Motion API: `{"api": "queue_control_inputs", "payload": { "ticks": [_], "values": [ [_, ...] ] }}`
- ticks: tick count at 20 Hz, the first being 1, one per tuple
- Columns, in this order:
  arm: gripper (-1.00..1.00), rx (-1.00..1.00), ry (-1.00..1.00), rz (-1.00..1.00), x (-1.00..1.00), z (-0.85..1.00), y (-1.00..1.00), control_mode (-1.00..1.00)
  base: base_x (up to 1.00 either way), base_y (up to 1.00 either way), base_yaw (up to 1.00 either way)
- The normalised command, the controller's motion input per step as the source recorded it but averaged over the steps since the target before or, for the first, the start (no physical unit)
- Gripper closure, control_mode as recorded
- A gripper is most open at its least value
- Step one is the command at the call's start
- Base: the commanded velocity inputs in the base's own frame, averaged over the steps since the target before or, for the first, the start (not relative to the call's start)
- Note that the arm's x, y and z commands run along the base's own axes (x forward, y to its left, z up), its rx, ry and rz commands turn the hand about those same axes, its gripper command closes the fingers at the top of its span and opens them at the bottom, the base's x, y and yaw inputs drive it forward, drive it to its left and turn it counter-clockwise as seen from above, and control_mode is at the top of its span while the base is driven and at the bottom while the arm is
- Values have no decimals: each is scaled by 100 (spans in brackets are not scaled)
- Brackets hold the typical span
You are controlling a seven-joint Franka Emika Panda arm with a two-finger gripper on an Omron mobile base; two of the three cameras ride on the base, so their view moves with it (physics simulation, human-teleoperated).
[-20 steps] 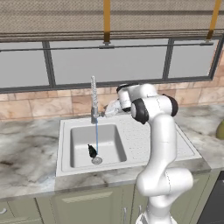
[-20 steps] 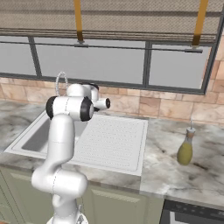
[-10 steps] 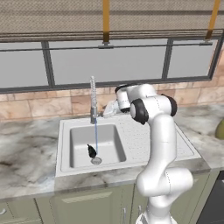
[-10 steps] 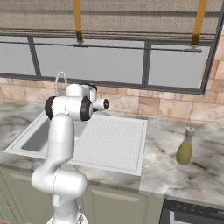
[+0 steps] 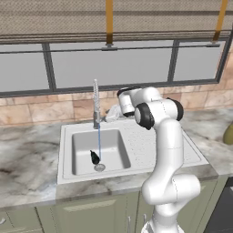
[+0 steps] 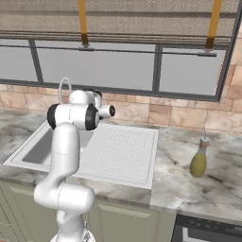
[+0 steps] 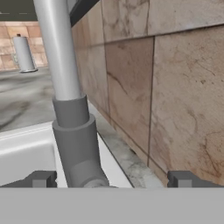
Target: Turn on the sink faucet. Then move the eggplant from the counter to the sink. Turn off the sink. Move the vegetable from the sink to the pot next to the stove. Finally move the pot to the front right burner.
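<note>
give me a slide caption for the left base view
Water runs from the faucet beside the eggplant in the sink as the open pincer nears the faucet base.

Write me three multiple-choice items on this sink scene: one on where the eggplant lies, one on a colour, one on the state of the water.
1. Where is the eggplant?
A. On the drainboard
B. In the basin of the sink, beside the drain
C. On the counter by the bottle

2. What colour is the bottle on the counter?
A. Bright red
B. Olive-yellow
C. Blue

3. What is the state of the water at the sink faucet?
A. Running in a thin stream
B. Off
C. Overflowing the basin

Answers:
1. B, the dark eggplant lies at the basin's bottom next to the round drain.
2. B, the right base view shows an olive-yellow bottle with a pale neck.
3. A, a thin blue stream falls from the spout to the drain, while the open end effector sits at the faucet's dark base.
</note>
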Motion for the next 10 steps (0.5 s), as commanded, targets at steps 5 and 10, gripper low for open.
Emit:
{"api": "queue_control_inputs", "payload": {
  "ticks": [5,10],
  "values": [
    [-100,-5,0,2,0,39,63,-100,0,0,0],
    [-100,-5,-2,3,0,39,63,-100,0,0,0]
  ]
}}
